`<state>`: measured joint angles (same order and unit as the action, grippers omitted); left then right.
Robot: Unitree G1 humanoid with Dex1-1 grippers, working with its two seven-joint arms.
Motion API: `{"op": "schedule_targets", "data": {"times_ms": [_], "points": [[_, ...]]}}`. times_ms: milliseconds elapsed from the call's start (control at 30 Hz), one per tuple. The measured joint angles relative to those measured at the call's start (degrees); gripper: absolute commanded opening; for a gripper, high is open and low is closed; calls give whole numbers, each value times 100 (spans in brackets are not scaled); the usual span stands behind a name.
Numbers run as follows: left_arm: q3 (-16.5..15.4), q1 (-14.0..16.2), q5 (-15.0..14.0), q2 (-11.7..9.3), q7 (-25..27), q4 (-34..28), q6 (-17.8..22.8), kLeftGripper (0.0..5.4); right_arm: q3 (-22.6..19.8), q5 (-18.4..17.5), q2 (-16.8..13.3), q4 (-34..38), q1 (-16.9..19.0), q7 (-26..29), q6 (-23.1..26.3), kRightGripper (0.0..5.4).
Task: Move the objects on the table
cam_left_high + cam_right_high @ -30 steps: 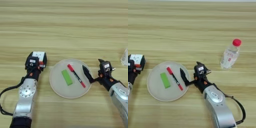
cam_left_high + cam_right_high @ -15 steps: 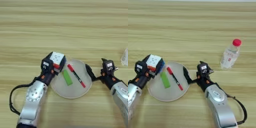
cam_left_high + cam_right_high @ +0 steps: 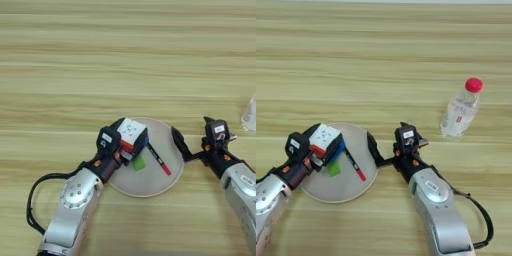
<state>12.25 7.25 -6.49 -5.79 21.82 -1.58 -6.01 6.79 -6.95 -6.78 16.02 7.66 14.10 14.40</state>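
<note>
Two items already lie on the round pale plate: the slim red-and-black pen and the small green block. The left gripper carries the multicoloured puzzle cube above the plate's left side, not yet set down. The right gripper rests spread at the plate's right rim (idle, it seems), and the clear plastic bottle with red cap stands well apart on the wooden table, untouched.

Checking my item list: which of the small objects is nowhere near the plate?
The clear bottle with the red cap. It stands alone on the table, right of the plate, while the cube, pen and green block are over it.
</note>
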Motion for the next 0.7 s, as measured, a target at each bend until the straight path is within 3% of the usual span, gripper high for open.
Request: {"op": "schedule_targets", "data": {"times_ms": [333, 367, 700], "points": [[103, -209, 290, -6, -49, 360, -204, 329, 4, 2, 18, -1, 0, 0, 0, 540], [105, -211, 302, -6, -48, 366, -211, 365, 4, 2, 21, -1, 0, 0, 0, 540], [104, -150, 397, -22, -110, 590, -109, 452, 11, 4, 28, -21, -2, 2, 0, 540]]}}
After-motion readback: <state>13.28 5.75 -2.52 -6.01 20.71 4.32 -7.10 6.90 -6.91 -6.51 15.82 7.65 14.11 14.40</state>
